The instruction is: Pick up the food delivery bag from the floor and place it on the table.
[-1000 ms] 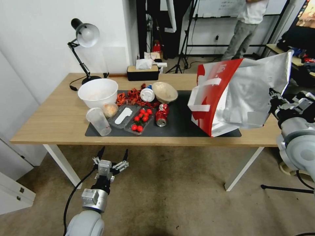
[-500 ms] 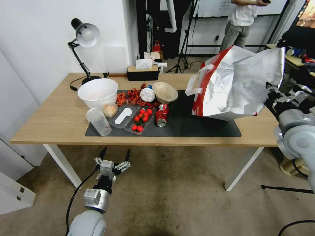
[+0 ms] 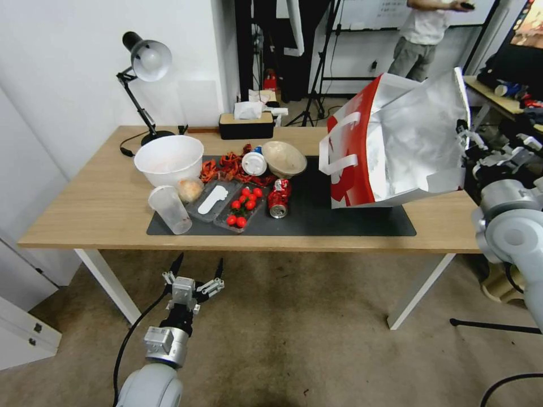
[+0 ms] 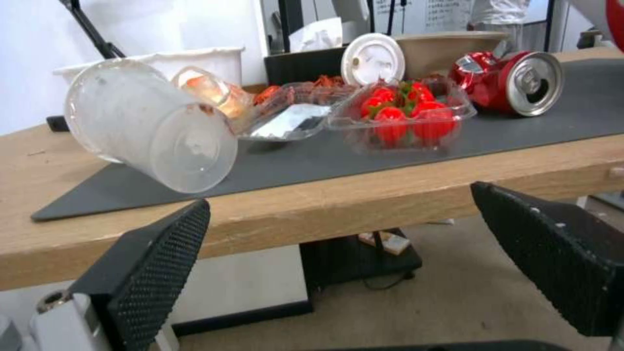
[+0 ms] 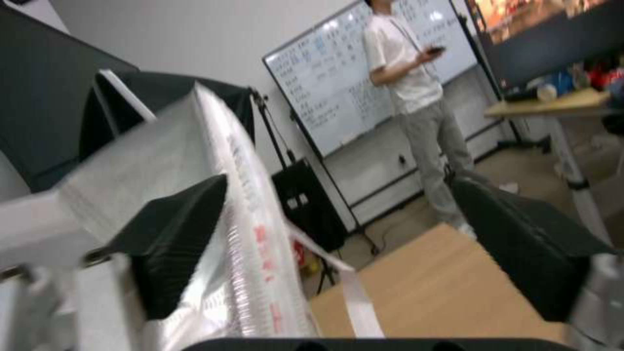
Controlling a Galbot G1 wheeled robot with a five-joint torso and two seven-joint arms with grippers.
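The food delivery bag (image 3: 396, 141), white with a red side, silver lining and white loop handles, leans tilted over the right end of the dark mat (image 3: 317, 221) on the table (image 3: 85, 209). Its lower edge is down at the mat; I cannot tell whether it rests there. My right gripper (image 3: 474, 148) is at the bag's right rim. In the right wrist view its fingers stand wide apart, open, with the bag's rim (image 5: 221, 195) lying against one finger (image 5: 175, 239). My left gripper (image 3: 195, 273) hangs open, with nothing in it, at about tabletop height just in front of the table.
The left half of the mat holds a white bowl (image 3: 168, 158), a tipped clear cup (image 3: 168, 209), a tray of tomatoes (image 3: 243, 206), a crushed red can (image 3: 279, 199) and a tan bowl (image 3: 284, 158). A desk lamp (image 3: 148, 59) and a tissue box (image 3: 246, 124) stand at the table's back.
The bag has swung more upright and shifted back over the mat's right end. My right gripper has risen beside it. The left arm has hardly moved.
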